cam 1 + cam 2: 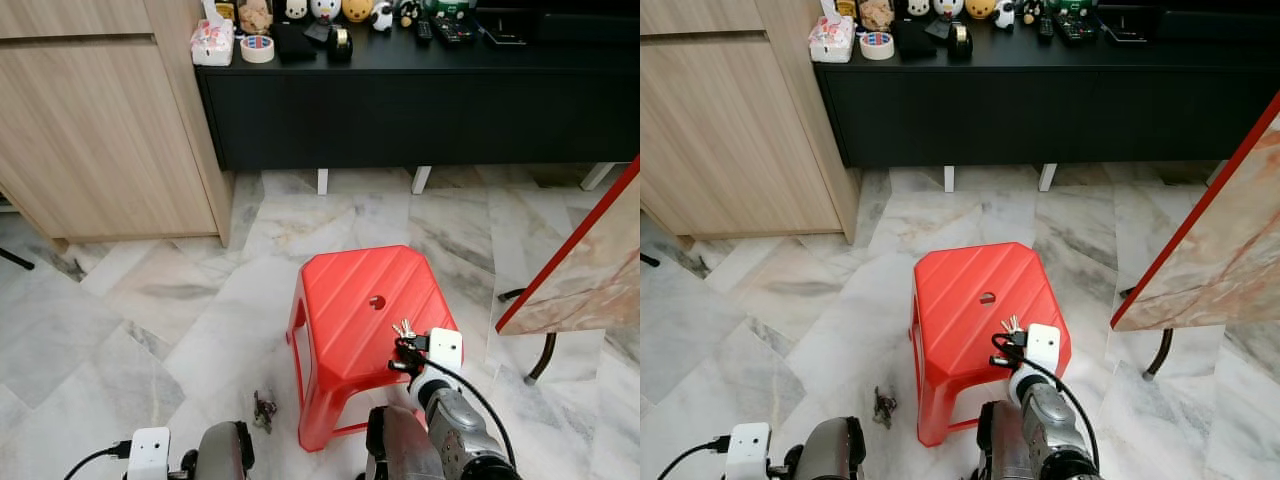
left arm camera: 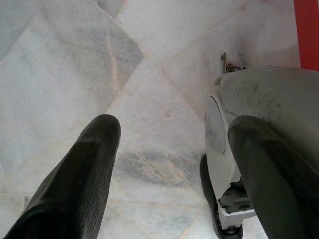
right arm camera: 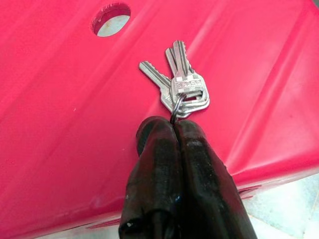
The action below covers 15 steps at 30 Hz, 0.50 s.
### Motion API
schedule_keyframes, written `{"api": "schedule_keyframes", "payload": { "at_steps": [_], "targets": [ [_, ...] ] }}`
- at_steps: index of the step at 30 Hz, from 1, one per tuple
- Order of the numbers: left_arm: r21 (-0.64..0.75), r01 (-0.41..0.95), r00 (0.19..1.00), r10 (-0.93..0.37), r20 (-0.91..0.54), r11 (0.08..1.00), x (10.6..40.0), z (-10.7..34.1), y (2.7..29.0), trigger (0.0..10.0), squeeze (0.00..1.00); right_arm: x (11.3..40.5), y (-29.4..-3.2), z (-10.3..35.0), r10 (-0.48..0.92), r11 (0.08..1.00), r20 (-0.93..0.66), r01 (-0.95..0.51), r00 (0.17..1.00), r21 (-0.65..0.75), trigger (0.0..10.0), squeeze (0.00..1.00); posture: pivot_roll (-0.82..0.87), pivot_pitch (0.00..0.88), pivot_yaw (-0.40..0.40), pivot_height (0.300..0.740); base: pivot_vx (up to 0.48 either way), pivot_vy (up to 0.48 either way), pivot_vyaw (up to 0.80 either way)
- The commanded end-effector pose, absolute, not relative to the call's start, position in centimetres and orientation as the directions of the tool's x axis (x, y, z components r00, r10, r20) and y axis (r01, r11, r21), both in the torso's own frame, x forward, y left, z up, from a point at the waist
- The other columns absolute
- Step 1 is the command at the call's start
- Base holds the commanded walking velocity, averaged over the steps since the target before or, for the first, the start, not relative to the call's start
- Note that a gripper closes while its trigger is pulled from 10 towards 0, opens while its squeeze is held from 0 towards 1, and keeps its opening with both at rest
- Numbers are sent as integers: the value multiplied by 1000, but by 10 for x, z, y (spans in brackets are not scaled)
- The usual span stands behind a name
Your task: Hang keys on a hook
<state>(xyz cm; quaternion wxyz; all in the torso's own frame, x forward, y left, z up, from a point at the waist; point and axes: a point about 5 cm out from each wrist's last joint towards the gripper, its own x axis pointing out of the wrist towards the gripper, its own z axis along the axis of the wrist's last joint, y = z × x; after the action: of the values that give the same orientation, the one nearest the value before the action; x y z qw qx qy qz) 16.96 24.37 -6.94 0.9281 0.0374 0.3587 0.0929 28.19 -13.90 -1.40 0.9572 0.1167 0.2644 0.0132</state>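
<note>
Right wrist view: the right gripper has its two black fingers pressed together on the ring of a small bunch of silver keys. The keys fan out beyond the fingertips, lying over the ribbed top of a red plastic stool, whose round centre hole sits toward ten o'clock from the keys.

In the head views the stool stands on the pale marble floor just ahead of the robot, and the keys are at about four o'clock from the stool's centre hole, near the seat's near right corner. The right gripper reaches them from the six o'clock side.

The left gripper hangs low beside the robot's body with its fingers spread wide apart, holding nothing, over bare floor. A small dark object lies on the floor at about eight o'clock from the stool; what it is cannot be told.

Toward twelve o'clock a long black cabinet stands against the far side, carrying a roll of tape and small figurines. A light wooden cupboard stands at about ten o'clock, and a red-edged board leans in at three o'clock.
</note>
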Motion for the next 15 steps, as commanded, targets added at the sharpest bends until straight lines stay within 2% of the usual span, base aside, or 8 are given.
{"api": "schedule_keyframes", "payload": {
  "at_steps": [1,2,4,7,8,13,14,15],
  "targets": [
    [99,-53,647,110,-755,994,145,-88,220,10000,0,278,-142,-17,65,975,-507,54,859,217,0,0,24,164,-89,586,0,0,0],
    [99,-53,647,110,-755,994,145,-88,220,10000,0,279,-143,-16,57,975,-503,61,862,214,0,0,24,164,-89,586,0,0,0],
    [101,-50,646,109,-756,994,146,-88,221,10000,0,279,-145,-15,39,976,-489,73,872,208,10000,0,22,163,-88,586,0,0,0],
    [101,-48,645,108,-757,994,146,-88,221,10000,0,278,-145,-15,37,975,-486,75,873,210,10000,0,22,161,-87,586,0,0,0],
    [100,-48,644,107,-757,994,146,-88,221,10000,0,278,-144,-15,38,972,-482,80,876,221,10000,1000,24,160,-87,586,0,0,0],
    [99,-45,644,104,-758,994,147,-88,221,10000,0,277,-143,-16,30,973,-485,86,874,216,10000,1000,25,158,-86,586,0,0,0],
    [98,-43,644,102,-758,994,147,-88,221,10000,0,277,-143,-16,24,974,-487,90,873,209,10000,847,25,157,-86,586,0,0,0],
    [98,-41,644,101,-758,994,147,-88,221,10000,0,277,-143,-16,23,974,-487,89,873,206,10000,282,25,157,-86,586,0,0,0]
  ]
}}
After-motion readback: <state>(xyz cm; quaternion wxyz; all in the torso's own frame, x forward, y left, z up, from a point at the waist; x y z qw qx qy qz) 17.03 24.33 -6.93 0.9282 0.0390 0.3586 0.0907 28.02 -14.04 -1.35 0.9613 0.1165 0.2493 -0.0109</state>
